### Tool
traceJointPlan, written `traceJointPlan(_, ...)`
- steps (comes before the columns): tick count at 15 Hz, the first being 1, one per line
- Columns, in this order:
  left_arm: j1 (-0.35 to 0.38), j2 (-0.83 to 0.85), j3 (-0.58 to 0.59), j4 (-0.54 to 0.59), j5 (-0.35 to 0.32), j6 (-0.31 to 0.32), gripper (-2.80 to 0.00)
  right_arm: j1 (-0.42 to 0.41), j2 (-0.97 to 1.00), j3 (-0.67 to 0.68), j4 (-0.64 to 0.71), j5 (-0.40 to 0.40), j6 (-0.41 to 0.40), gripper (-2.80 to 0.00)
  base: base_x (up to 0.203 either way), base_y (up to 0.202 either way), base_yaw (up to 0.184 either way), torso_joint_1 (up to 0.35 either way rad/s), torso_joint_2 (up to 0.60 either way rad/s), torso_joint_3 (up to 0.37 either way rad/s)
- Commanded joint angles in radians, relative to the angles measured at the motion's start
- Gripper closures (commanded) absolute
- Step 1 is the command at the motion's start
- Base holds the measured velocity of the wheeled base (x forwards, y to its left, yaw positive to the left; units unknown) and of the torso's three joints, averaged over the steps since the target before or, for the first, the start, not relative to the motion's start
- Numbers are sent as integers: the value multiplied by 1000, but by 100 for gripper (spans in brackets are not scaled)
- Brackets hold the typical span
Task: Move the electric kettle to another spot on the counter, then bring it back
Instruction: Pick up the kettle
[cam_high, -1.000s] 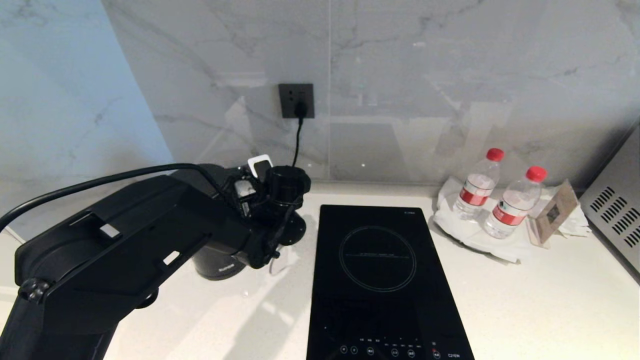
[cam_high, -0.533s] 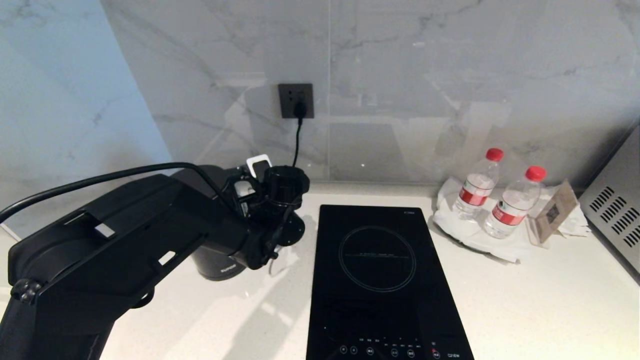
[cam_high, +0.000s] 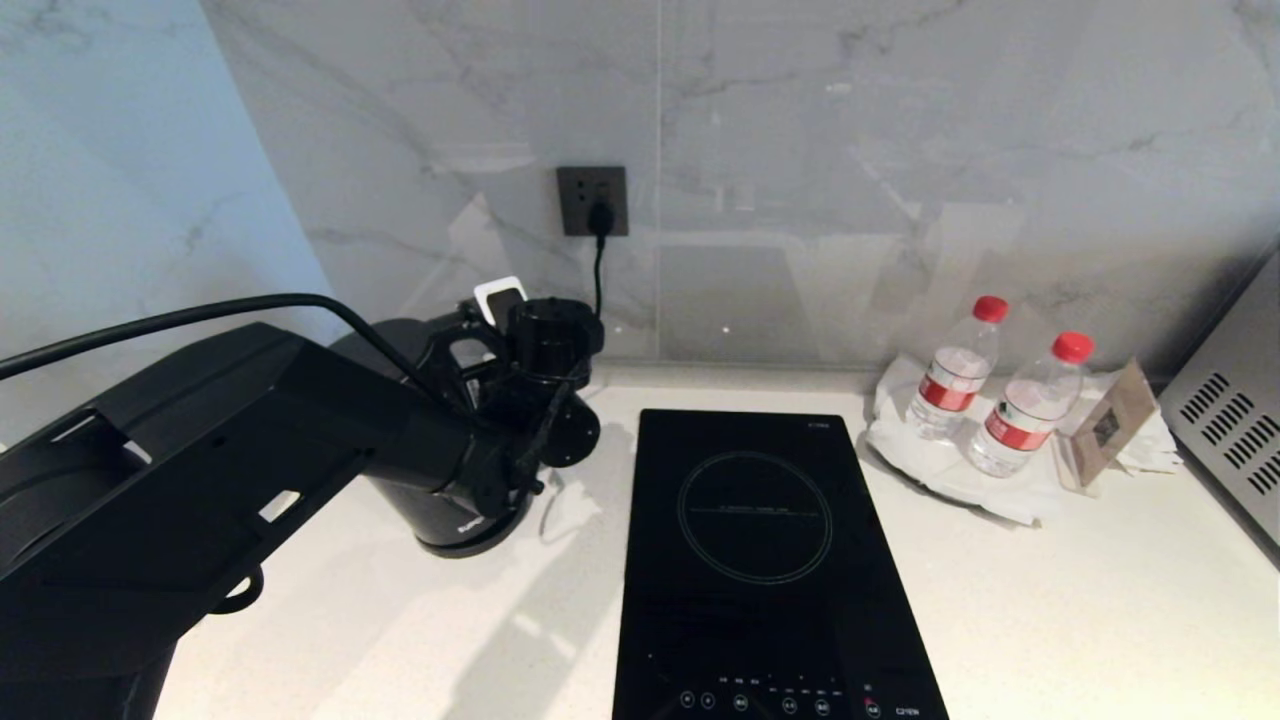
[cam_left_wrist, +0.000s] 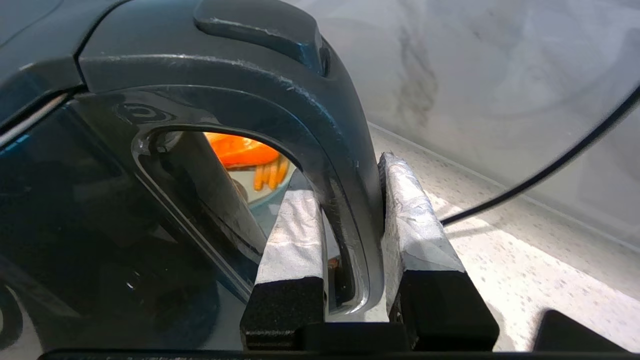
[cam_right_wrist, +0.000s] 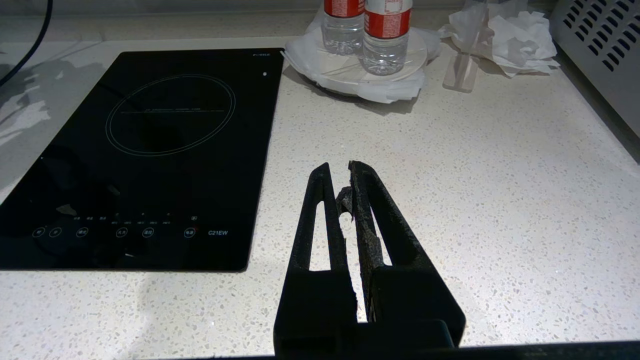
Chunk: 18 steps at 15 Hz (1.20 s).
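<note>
The glossy black electric kettle (cam_high: 447, 508) is at the back left of the white speckled counter (cam_high: 1100, 600), left of the hob. It leans, with the rim of its underside showing, and my left arm hides most of it. My left gripper (cam_left_wrist: 345, 167) is shut on the kettle's loop handle (cam_left_wrist: 320, 110), one taped finger (cam_left_wrist: 295, 230) inside the loop and the other outside. The kettle's dark body (cam_left_wrist: 75, 200) fills that side of the left wrist view. My right gripper (cam_right_wrist: 340, 167) hovers shut and empty over bare counter (cam_right_wrist: 475, 175), outside the head view.
A black glass hob (cam_high: 755, 560) lies mid-counter. Two red-capped water bottles (cam_high: 957, 368) stand on white paper at the back right, next to a small card. A steel appliance (cam_high: 1230, 440) is at the far right. A cord (cam_high: 597, 270) hangs from the wall socket (cam_high: 592, 200).
My left wrist has risen and drawn back a little with the kettle in its grip. The kettle now leans and shows its bottom rim. The right arm has not moved.
</note>
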Motion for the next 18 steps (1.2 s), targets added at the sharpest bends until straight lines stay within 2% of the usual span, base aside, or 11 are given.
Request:
traceJointPlan(1, 0, -5, 0, -5, 7, -1, 0, 0, 1, 0, 0, 0, 0, 0, 0, 0, 0, 0, 0, 0)
traceJointPlan(5, 9, -23, 11, -5, 7, 7, 0, 0, 1, 0, 0, 0, 0, 0, 0, 0, 0, 0, 0, 0)
traceJointPlan(11, -2, -98, 127, -15, 5, 2, 0, 0, 1, 0, 0, 0, 0, 0, 0, 0, 0, 0, 0, 0)
traceJointPlan(14, -33, -163, 213, -19, 6, -3, 0, 0, 1, 0, 0, 0, 0, 0, 0, 0, 0, 0, 0, 0)
traceJointPlan(18, -38, -234, 346, -69, 5, -8, 0, 0, -1, 0, 0, 0, 0, 0, 0, 0, 0, 0, 0, 0)
